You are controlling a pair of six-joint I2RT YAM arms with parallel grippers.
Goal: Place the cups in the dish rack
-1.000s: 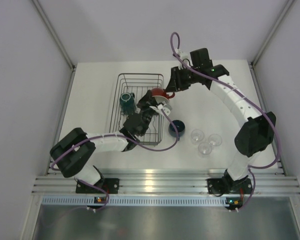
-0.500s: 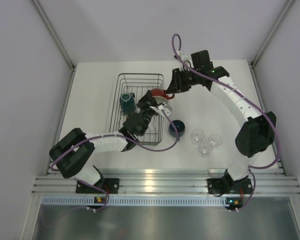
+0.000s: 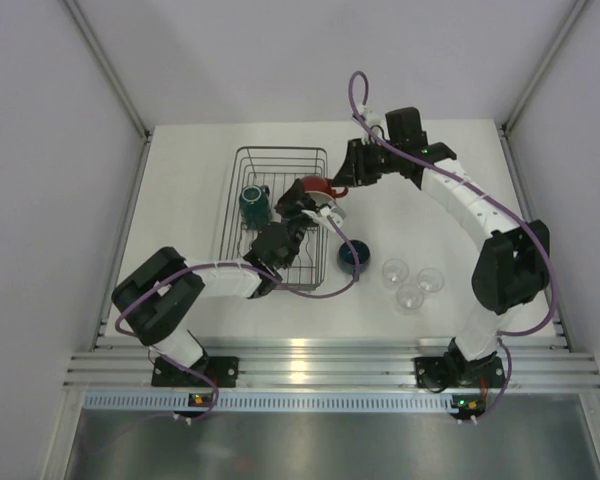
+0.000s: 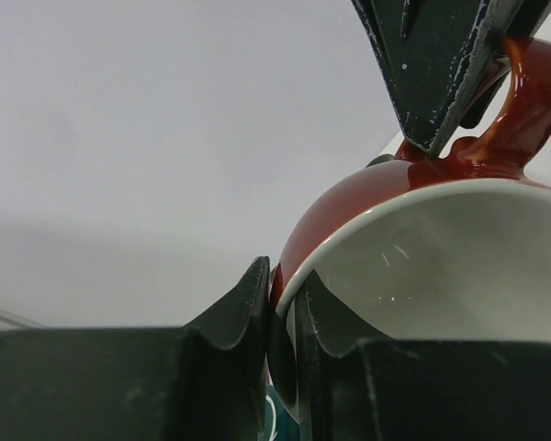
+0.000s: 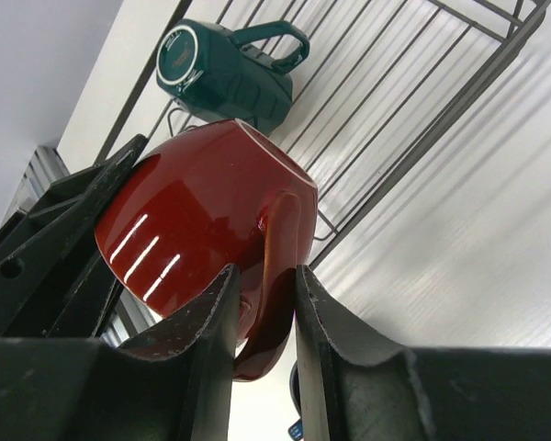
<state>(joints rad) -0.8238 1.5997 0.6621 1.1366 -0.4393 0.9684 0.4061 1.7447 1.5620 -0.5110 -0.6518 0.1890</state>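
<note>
Top external: you look down from high behind the arm bases (image 3: 193,372), far off, over the whole table (image 3: 180,200).
Left wrist: you're pressed close to the red cup (image 4: 349,211), facing its white inside.
Right wrist: close, looking down past that cup onto the dish rack (image 5: 422,145).
Shared: all three see the cup.

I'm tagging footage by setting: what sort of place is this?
Likely a robot test cell, not a kitchen: white table, plain panel walls, arms bolted to an aluminium rail.
</note>
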